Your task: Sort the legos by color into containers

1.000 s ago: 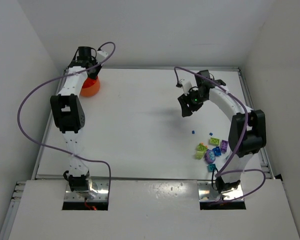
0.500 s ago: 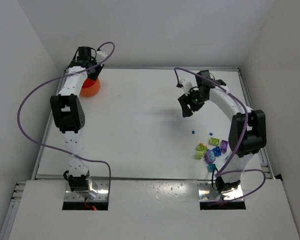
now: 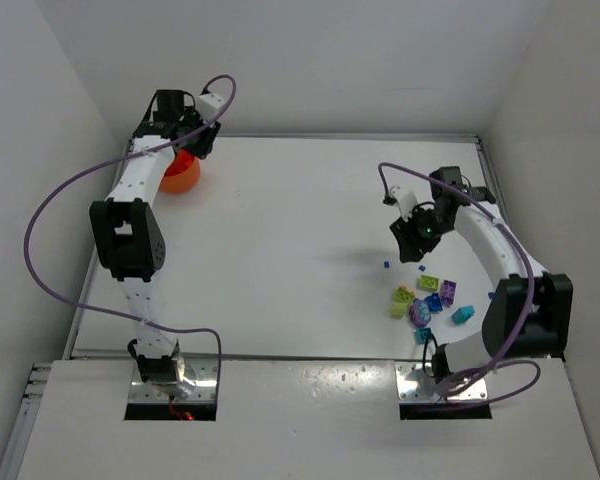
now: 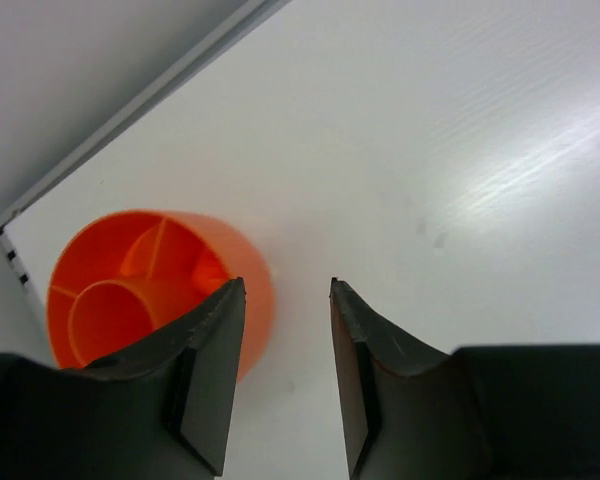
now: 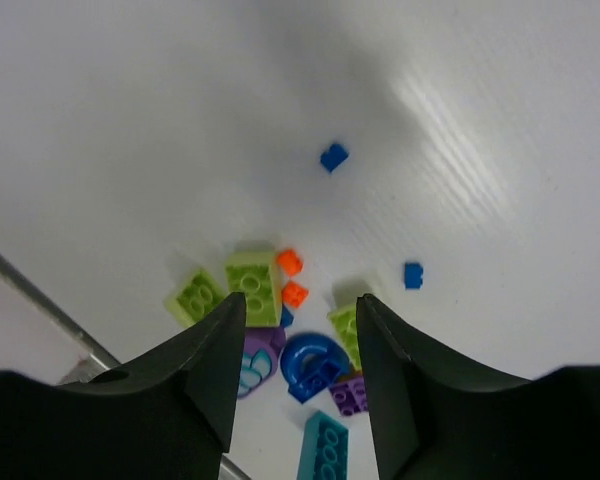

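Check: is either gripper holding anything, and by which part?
Nothing held. Left gripper open by the orange bowl; right gripper open near the legos.

- left arm (image 3: 140,185): white tubular links, with one bulky black joint housing (image 3: 127,235) toward 9 o'clock in the overhead view.
- right arm (image 3: 485,240): matching white links, with a black housing (image 3: 530,312) toward 4 o'clock.
- cabling: a thin purple cable (image 3: 27,245) loops wide of the left arm; a second purple cable (image 3: 381,178) runs along the right arm.
- bases (image 3: 155,368): dark blocks on bare metal plates, set in cut-outs at 6 o'clock.
- left gripper (image 4: 286,288): two matt black fingers (image 4: 205,380) with flat inner faces and tapered tips.
- right gripper (image 5: 300,305): black fingers (image 5: 205,375) of the same form, with rounded outer shoulders.
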Available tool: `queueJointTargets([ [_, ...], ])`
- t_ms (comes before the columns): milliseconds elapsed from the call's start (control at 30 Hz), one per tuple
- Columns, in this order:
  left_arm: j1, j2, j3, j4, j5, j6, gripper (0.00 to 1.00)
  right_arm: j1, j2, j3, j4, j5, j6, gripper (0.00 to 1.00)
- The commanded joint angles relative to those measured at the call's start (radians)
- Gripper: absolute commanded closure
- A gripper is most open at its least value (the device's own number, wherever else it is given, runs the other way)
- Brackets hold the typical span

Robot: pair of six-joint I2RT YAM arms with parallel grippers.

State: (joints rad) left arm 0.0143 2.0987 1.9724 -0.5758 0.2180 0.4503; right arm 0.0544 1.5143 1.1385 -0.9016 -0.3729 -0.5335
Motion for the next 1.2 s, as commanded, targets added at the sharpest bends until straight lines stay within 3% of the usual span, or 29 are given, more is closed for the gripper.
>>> queueJointTargets([
  [0, -0.074, -0.152, -0.105, 0.086, 0.13, -0.038, 0.54, -0.013, -0.12, -0.088, -0.103, 0.037, -0.141, 0.52],
  [267, -0.16, -0.273, -0.366, 0.235, 0.208, -0.068, 0.48, -0.022, -0.221, -0.224, -0.24, 0.218, -0.261, 0.64],
  [567, -0.171, -0.264, -0.423, 0.292, 0.242, -0.114, 0.48, -0.004, -0.094, -0.21, -0.255, 0.382, -0.249, 0.84],
  [800, -0.142, -0.255, -0.432, 0.301, 0.261, -0.124, 0.48, 0.025, -0.033, -0.241, -0.295, 0.41, -0.342, 0.86],
  [1167, -0.142, -0.246, -0.432, 0.31, 0.251, -0.124, 0.48, 0.088, 0.185, -0.23, -0.2, 0.503, -0.292, 0.83],
])
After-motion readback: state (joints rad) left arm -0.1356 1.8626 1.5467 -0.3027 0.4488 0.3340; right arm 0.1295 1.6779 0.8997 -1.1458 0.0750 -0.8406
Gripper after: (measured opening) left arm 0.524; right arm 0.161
